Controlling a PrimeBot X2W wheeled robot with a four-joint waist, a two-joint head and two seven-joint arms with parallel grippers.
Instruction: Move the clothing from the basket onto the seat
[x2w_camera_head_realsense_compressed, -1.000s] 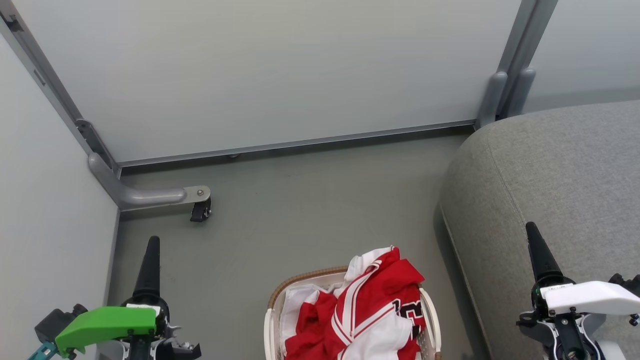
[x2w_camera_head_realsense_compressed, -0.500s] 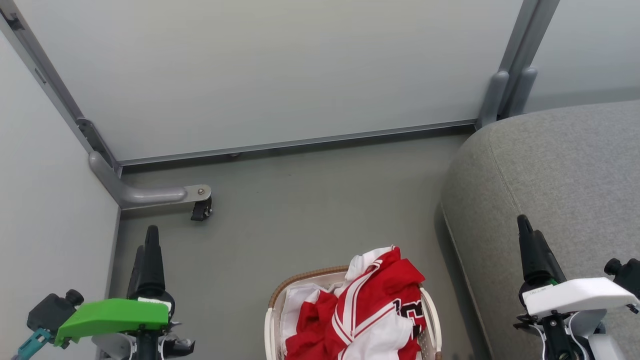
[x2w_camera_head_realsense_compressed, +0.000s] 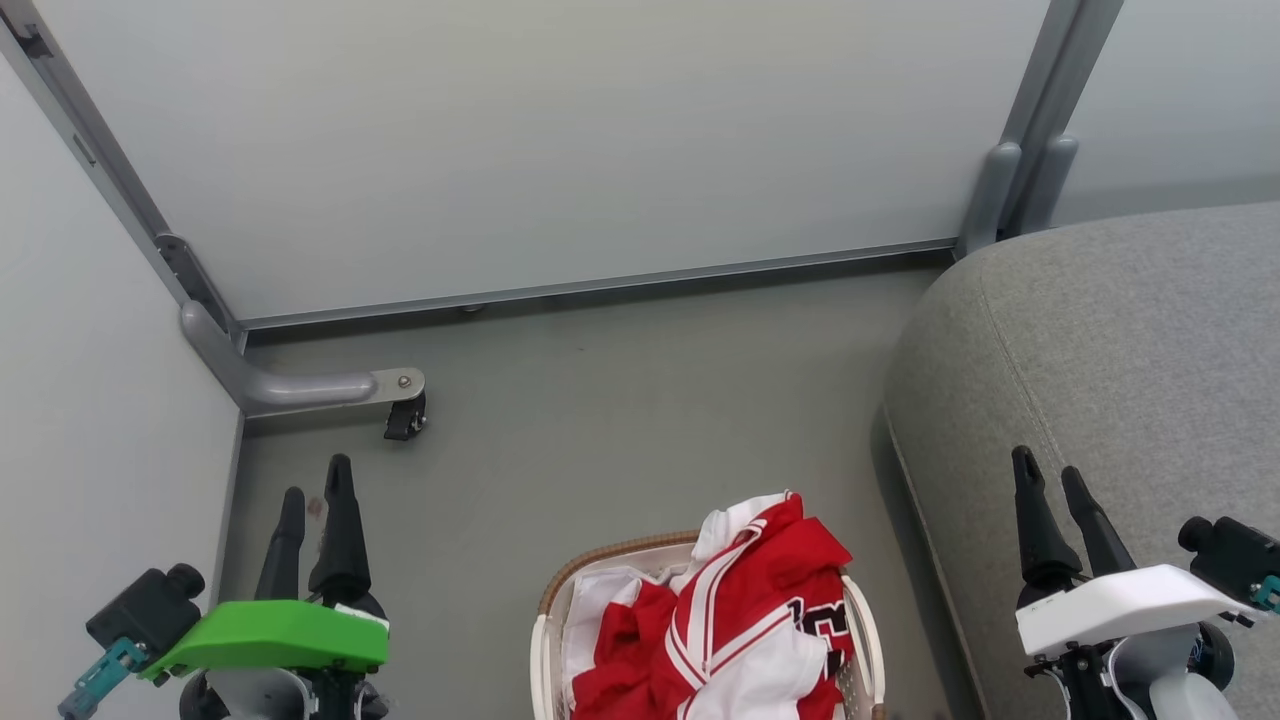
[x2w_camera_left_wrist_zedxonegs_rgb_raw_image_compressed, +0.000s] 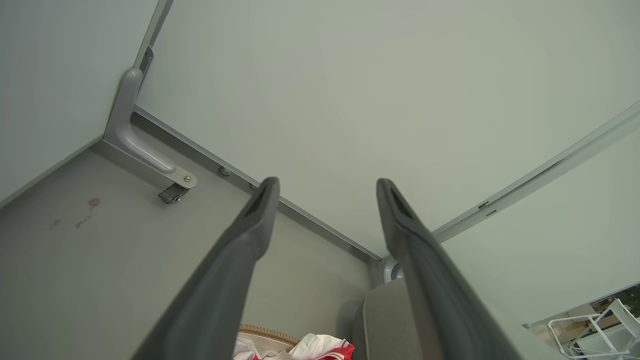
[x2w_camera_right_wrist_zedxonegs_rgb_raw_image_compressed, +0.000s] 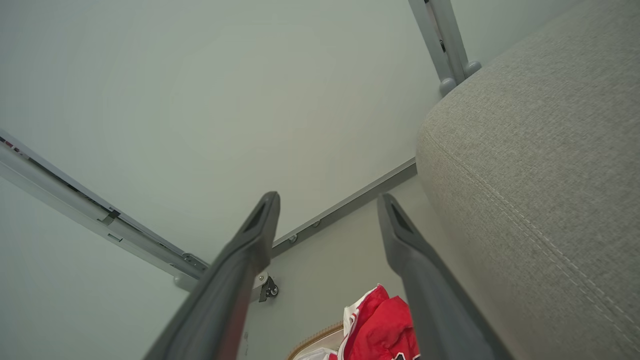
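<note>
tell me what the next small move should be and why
Probably swing the right hand in over the red clothes and lower it. That hand is open and empty, out on the sofa seat side, and the clothes are heaped in the basket, none on the seat.

Item 1. Numerals (x2w_camera_head_realsense_compressed: 828, 625): black figures with a white outline, printed on the red clothing (x2w_camera_head_realsense_compressed: 740, 600) heaped in the basket (x2w_camera_head_realsense_compressed: 600, 555), near the bottom of the scene, right of centre, on the garment's right side. Legibility: partial, as folds hide much of the print. The right-hand figure resembles a 3; the left-hand figure cannot be made out.
Item 2. Other lettering, labels, brands, signs: none legible.
</note>
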